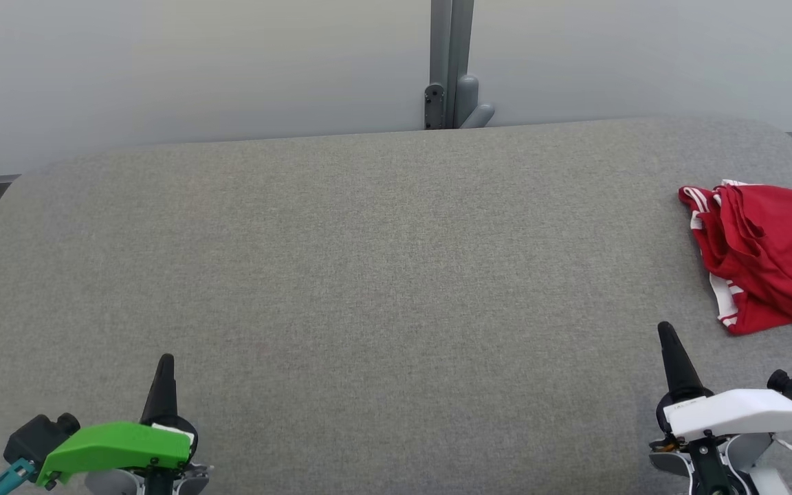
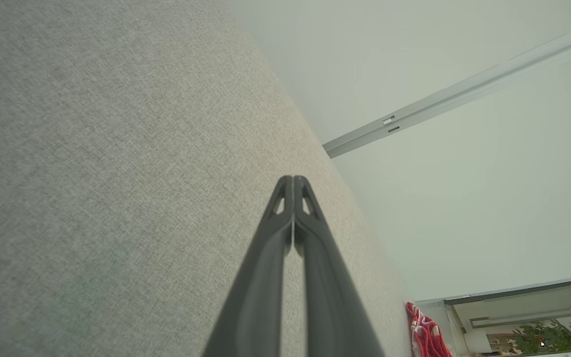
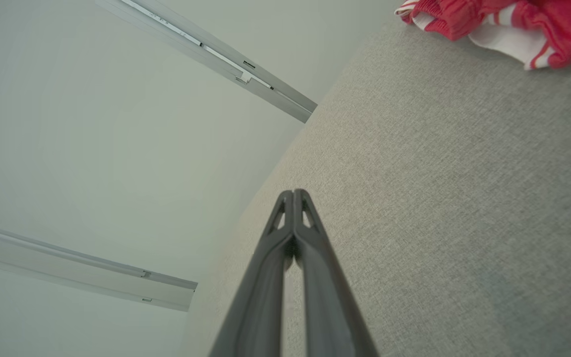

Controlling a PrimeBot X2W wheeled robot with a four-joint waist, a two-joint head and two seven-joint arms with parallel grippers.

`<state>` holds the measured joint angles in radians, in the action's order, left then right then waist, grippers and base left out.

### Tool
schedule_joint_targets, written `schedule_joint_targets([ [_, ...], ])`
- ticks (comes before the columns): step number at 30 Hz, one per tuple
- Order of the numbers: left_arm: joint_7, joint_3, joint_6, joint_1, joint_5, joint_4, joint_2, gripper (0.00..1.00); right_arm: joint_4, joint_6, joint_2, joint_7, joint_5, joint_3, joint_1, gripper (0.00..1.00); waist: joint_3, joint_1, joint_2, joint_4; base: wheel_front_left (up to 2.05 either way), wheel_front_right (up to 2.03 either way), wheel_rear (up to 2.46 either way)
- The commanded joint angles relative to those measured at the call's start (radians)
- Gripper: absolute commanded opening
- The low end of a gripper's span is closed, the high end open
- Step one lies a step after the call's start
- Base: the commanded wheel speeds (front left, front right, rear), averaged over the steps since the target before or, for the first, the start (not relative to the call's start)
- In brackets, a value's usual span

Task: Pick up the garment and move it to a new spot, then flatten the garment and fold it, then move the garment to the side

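The red garment (image 1: 767, 254) lies bunched at the right edge of the grey surface (image 1: 368, 275), near the right arm and well apart from the left. It could be a heap waiting to be lifted or a loose fold already set aside; its rumpled layers look far from neatly flat. It is thin, soft cloth with white side stripes, on a coarse woven surface with rounded corners. The left gripper (image 1: 166, 368) and right gripper (image 1: 665, 333) are closed and empty.

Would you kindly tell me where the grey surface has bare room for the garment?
The grey surface is bare through the middle, from the left gripper across to the right gripper; only the right edge is crowded, by the crumpled red garment.
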<state>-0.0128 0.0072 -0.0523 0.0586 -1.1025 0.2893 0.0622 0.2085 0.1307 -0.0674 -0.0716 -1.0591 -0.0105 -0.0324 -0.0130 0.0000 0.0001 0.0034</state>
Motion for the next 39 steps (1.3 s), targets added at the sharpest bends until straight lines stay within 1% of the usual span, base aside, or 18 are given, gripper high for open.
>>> schedule_joint_targets([
  [1, 0.006, 0.01, -0.008, 0.03, -0.026, -0.014, 0.001, 0.0, -0.01, 0.0, -0.006, 0.005, -0.032, -0.005, -0.023, 0.0, 0.0, 0.0, -0.0001, 0.0, 0.0, 0.0, 0.0],
  [18, 0.058, 0.047, -0.033, 0.044, -0.19, -0.02, -0.003, 0.0, -0.008, 0.0, -0.007, 0.045, -0.217, -0.024, -0.03, 0.0, 0.004, 0.0, -0.0001, -0.001, 0.0, 0.0, 0.0],
  [39, 0.108, 0.082, -0.056, 0.057, -0.339, -0.026, -0.007, 0.0, -0.006, 0.0, -0.007, 0.088, -0.392, -0.043, -0.037, 0.0, 0.009, 0.0, -0.0001, -0.002, 0.0, 0.0, 0.0],
])
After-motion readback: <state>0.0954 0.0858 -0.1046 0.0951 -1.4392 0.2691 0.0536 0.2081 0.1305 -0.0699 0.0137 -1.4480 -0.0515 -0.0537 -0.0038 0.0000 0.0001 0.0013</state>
